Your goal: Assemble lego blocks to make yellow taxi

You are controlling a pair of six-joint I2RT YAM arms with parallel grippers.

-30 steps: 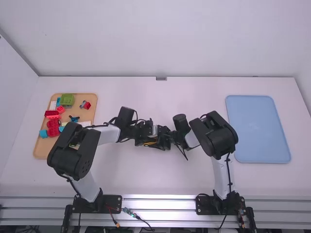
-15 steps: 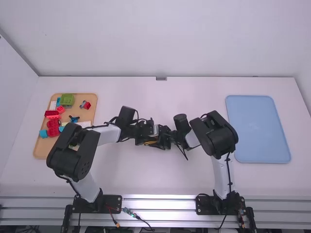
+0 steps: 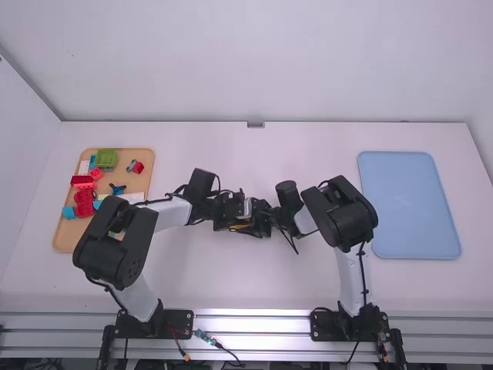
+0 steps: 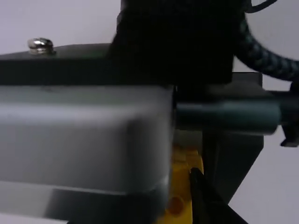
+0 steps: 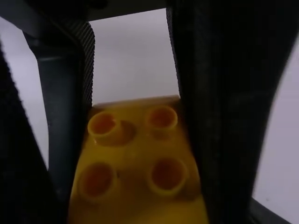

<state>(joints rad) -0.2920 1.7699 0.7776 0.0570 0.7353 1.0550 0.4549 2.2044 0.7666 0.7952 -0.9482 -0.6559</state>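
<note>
Yellow block (image 3: 241, 226) at mid-table, between the left gripper (image 3: 233, 218) and the right gripper (image 3: 260, 220), which meet over it from opposite sides. I judge its long axis to run roughly from one gripper toward the other, left to right across the table, though its nearer end is cut off at the bottom edge of the right wrist view and I cannot fix its full length. Its studs (image 5: 161, 117) face the right wrist camera.

State of the right gripper: closed to about the block's width, its ribbed pads (image 5: 88, 60) set against the two long sides, so I take it to have the block in its grasp. State of the left gripper: I cannot tell from my station how far it is open, nor whether it bears on the block. Neither arm is clearly the nearer; both are at the block.

The relation that governs the next move, as I judge it, is this line between the grippers. If the left one is to take or press the block, I need it square to that long axis, with its grip clear of the right one's. A skewed approach could make the two grippers bind on each other or twist the block out of line.
</note>
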